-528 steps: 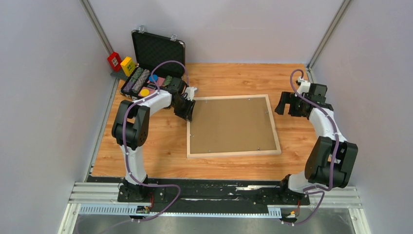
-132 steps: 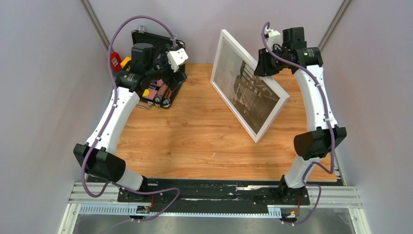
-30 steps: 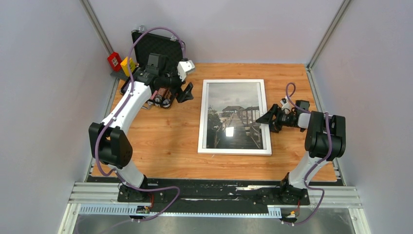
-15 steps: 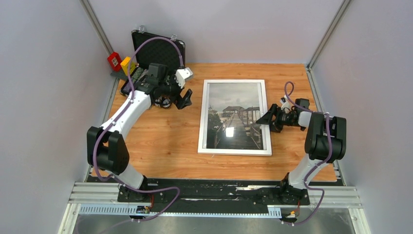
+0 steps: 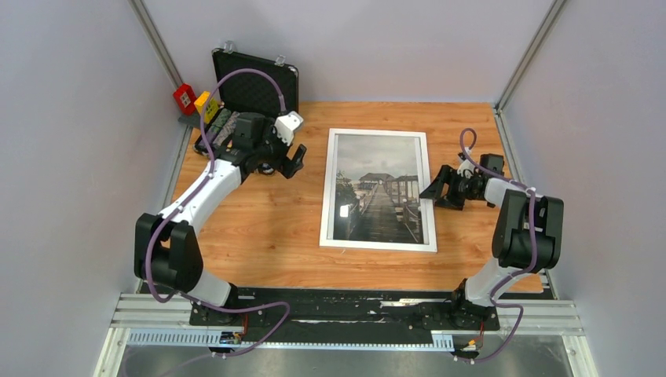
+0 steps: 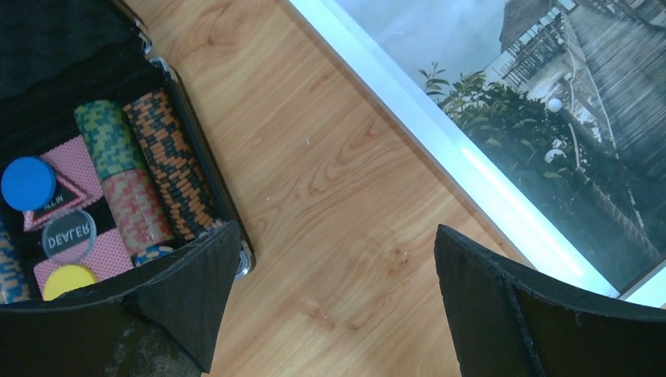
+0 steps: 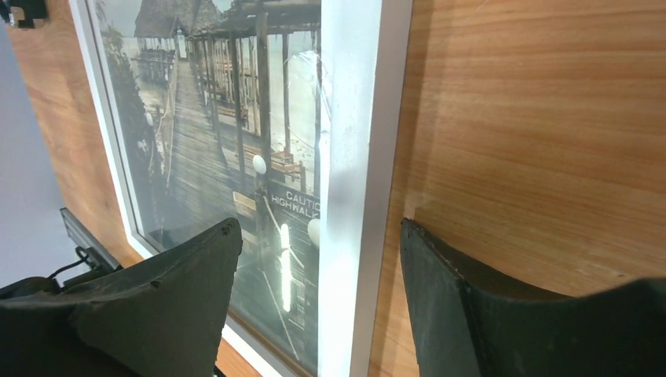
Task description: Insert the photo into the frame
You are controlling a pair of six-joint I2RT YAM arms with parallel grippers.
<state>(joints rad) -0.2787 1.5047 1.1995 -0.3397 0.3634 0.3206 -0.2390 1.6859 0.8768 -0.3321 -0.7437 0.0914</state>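
Glazed frame (image 5: 325, 188) holding the photo (image 5: 377, 184) lies flat near the middle of the desk (image 5: 267, 236), stiff, probably fragile, best gripped by a rail; right fingers (image 7: 157, 306) gape at its right rail, left fingers (image 6: 503, 314) spread wide.

Wooden table (image 5: 267, 228), frame (image 5: 327, 188) lying flat, black case (image 5: 255, 82)

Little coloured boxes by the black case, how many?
2: a small red box and a small yellow box, side by side left of the open black case; others may be hidden.
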